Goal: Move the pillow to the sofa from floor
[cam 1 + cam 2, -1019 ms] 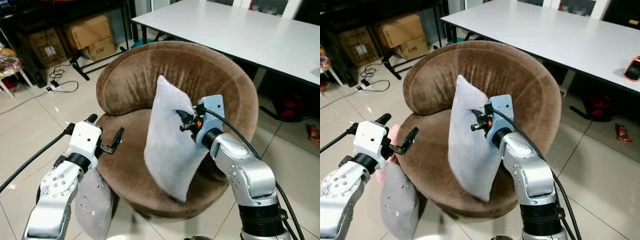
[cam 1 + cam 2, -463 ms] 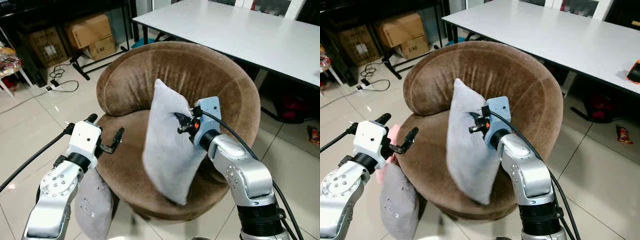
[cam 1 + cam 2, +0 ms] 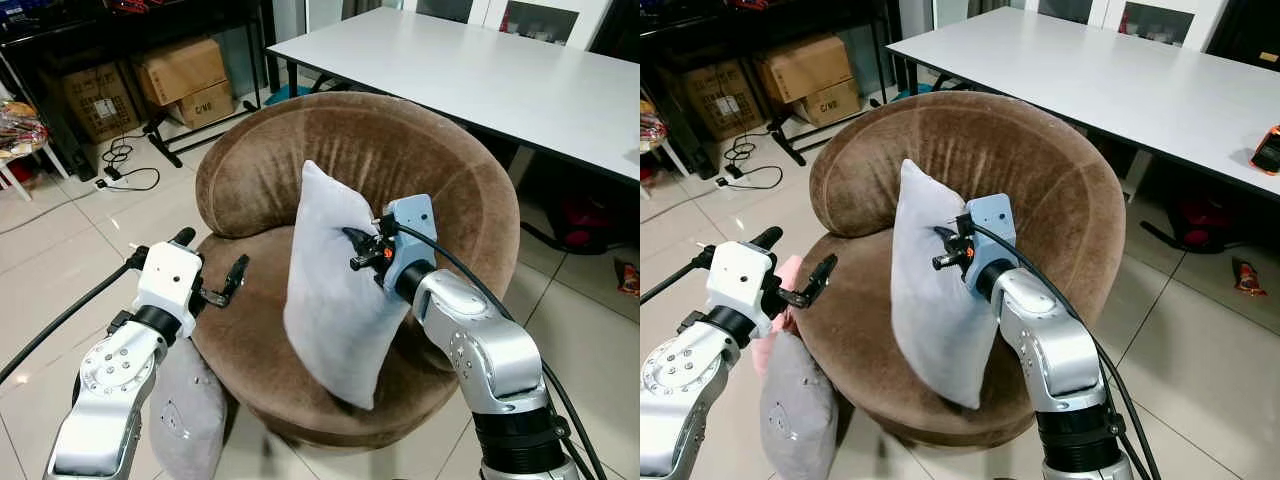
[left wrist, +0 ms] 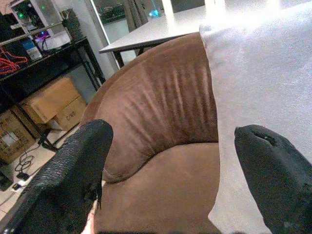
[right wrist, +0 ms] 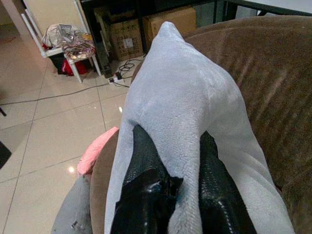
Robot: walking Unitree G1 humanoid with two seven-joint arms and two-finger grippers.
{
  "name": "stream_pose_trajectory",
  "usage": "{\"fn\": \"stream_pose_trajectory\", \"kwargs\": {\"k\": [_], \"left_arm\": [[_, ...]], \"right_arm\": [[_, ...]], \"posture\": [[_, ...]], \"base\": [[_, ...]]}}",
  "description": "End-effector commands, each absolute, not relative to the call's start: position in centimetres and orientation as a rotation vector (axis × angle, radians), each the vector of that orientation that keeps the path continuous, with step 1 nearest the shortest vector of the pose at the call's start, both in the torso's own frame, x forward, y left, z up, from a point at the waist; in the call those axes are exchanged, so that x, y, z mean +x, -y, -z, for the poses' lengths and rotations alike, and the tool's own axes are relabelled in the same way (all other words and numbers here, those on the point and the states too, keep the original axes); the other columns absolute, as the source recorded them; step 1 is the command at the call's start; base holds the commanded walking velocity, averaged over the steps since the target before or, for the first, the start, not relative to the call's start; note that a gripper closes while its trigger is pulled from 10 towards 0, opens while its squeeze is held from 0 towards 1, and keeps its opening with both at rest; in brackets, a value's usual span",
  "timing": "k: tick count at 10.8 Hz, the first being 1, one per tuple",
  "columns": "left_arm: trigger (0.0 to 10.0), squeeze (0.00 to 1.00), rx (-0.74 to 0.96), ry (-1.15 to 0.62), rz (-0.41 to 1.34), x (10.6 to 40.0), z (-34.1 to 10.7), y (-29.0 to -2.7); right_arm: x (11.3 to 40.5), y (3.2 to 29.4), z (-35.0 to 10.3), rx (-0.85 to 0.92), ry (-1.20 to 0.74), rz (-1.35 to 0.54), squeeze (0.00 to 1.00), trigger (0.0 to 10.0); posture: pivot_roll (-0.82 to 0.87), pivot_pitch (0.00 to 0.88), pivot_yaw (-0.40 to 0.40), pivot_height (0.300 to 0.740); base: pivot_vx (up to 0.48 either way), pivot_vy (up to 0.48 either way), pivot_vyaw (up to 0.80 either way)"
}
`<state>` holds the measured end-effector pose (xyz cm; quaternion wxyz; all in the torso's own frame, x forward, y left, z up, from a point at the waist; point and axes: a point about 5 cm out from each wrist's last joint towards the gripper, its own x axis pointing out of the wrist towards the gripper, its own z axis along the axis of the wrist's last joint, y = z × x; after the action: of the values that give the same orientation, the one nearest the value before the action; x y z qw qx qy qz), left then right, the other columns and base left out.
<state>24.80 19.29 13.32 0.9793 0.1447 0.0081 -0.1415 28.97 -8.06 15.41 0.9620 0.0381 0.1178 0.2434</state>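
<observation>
Right gripper [image 3: 352, 248] pinches the pillow [image 3: 335, 290] by its edge — upright over the sofa [image 3: 400, 160] seat, lower corner seemingly touching. Left gripper [image 3: 222, 285] spread wide, empty, near the sofa's left edge. Transfer nearly done — release remains.

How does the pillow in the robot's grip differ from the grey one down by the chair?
The held pillow is pale, upright over the brown chair, pinched by the right gripper. The floor pillow is darker grey, slumped against the chair's base, untouched. Both look soft and similar in size.
</observation>
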Motion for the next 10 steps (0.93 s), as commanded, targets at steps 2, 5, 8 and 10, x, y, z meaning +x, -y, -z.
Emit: {"fn": "stream_pose_trajectory", "kwargs": {"k": [2, 5, 8, 10], "left_arm": [[10.0, 0.58, 0.304, -0.010, 0.286, 24.90, -13.49, -19.58], [10.0, 0.58, 0.300, -0.008, 0.290, 24.94, -13.45, -19.53], [10.0, 0.58, 0.298, -0.007, 0.296, 24.91, -13.36, -19.52], [10.0, 0.58, 0.300, -0.008, 0.298, 24.89, -13.35, -19.55]], "right_arm": [[29.21, 7.95, -16.59, 0.081, -0.168, -0.497, 0.00, 10.0], [29.20, 7.92, -16.37, 0.057, -0.177, -0.498, 0.00, 10.0], [29.20, 7.95, -16.23, 0.058, -0.184, -0.494, 0.00, 10.0], [29.23, 7.98, -16.26, 0.050, -0.181, -0.488, 0.00, 10.0]], "posture": [[-0.08, 0.000, 0.052, 0.740], [-0.08, 0.000, 0.051, 0.740], [-0.08, 0.000, 0.053, 0.740], [-0.08, 0.000, 0.055, 0.740]], "base": [[0.313, 0.000, 0.00], [0.315, 0.000, 0.42], [0.334, 0.000, -0.26], [0.337, 0.000, -0.39]]}}
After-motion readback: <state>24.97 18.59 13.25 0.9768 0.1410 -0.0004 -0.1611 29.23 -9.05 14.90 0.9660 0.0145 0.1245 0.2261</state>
